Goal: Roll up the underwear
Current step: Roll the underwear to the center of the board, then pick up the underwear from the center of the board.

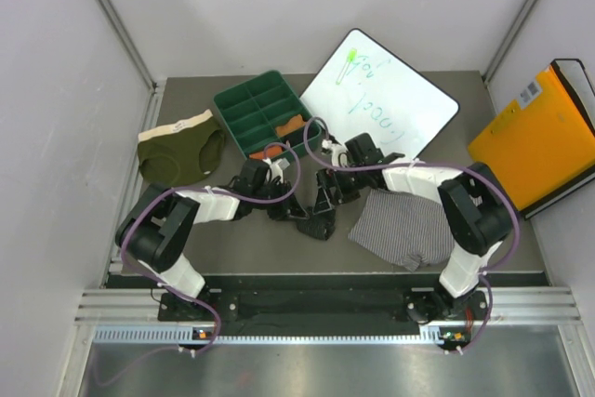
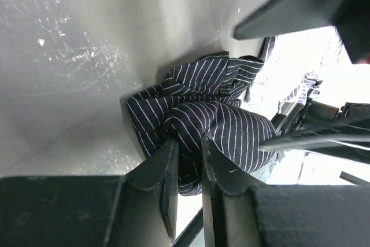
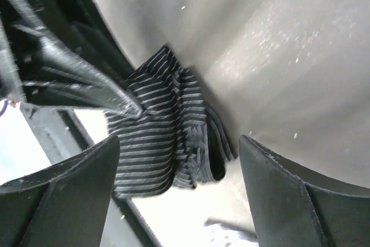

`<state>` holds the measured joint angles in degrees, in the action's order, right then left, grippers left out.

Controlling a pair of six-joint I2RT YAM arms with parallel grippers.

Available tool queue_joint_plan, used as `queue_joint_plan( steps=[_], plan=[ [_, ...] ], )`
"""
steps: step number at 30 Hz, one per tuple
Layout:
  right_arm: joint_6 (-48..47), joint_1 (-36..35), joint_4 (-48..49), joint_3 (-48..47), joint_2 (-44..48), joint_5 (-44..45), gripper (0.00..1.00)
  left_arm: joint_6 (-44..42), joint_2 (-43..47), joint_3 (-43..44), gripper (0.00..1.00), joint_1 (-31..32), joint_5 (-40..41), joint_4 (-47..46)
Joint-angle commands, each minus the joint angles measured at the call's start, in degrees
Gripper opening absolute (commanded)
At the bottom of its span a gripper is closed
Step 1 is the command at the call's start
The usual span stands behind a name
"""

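The grey table lies in front of my two arms. At its far edge a whiteboard with green writing lies tilted, and an orange folder sits off to the right. A green divided tray is just left of the whiteboard, with something orange in one near compartment. Grey-white striped briefs lie spread flat under my right arm. Olive green briefs with a cream waistband lie flat at the left, beside the tray. Between my wrists, near the table's middle, black pinstriped briefs sit bunched into a crumpled wad. My left gripper pinches a fold at the edge of that wad, fingers nearly together. My right gripper is spread wide, one finger on each side of the wad, touching nothing.
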<state>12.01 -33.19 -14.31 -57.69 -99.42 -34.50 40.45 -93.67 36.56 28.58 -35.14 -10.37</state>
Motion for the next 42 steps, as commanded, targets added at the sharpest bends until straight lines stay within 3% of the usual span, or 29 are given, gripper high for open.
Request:
queue_joint_plan(
  steps=[1, 11, 21, 23, 25, 27, 28, 30, 33, 36, 37, 42],
  plan=[
    [-1.99, 0.23, 5.95, 2.05, -2.71, -0.39, 0.82, -3.45, -3.1, -0.78, 0.07, 0.16, 9.73, 4.31],
    [-1.46, -2.75, 5.96, 3.99, -2.1, -6.36, 0.81, -2.83, -2.66, -0.61, 0.07, 0.16, 10.35, 4.57],
    [-4.62, -7.41, 0.34, 2.15, -1.4, -3.38, 0.76, -1.16, -2.92, -0.61, 0.07, 0.16, 10.79, 3.96],
    [-4.98, -7.77, -0.72, 2.14, -1.39, -2.25, 0.62, -0.81, -2.92, -0.61, 0.08, 0.16, 10.62, 3.43],
    [-5.07, -7.86, -1.6, 2.23, -1.48, -1.36, 0.36, -0.02, -2.31, -0.61, 0.1, 0.16, 10.35, 2.21],
    [-4.98, -7.86, -2.3, 2.06, -1.48, 0.48, 0.23, 0.51, -1.09, -0.17, 0.25, 0.08, 10.44, 1.93],
    [-4.81, -7.77, -2.74, 1.97, -1.4, 1.36, 0.09, 0.25, -0.47, 0.53, 0.3, -0.1, 11.13, 2.54],
    [-3.67, -7.77, -4.32, 1.44, -0.61, 4.17, 0.0, -1.32, 1.98, 4.12, 0.46, -0.63, 12.54, 7.45],
    [-1.56, -5.76, -6.78, -0.05, 3.08, 6.98, 0.0, -4.22, 7.07, 9.49, 0.6, -3.87, 15.26, 16.5],
    [-0.67, -2.6, -10.72, -3.38, 7.21, 8.83, 0.0, -7.65, 12.43, 14.06, 0.75, -11.14, 18.87, 24.74],
    [-1.46, -2.23, -12.05, -4.61, 8.18, 9.36, 0.0, -8.45, 13.5, 15.11, 0.84, -12.92, 19.4, 26.44],
    [-8.92, -2.14, -17.49, -16.38, 7.5, 12.7, 0.0, -12.41, 17.64, 20.66, 0.98, -23.8, 18.79, 33.3]
  ],
)
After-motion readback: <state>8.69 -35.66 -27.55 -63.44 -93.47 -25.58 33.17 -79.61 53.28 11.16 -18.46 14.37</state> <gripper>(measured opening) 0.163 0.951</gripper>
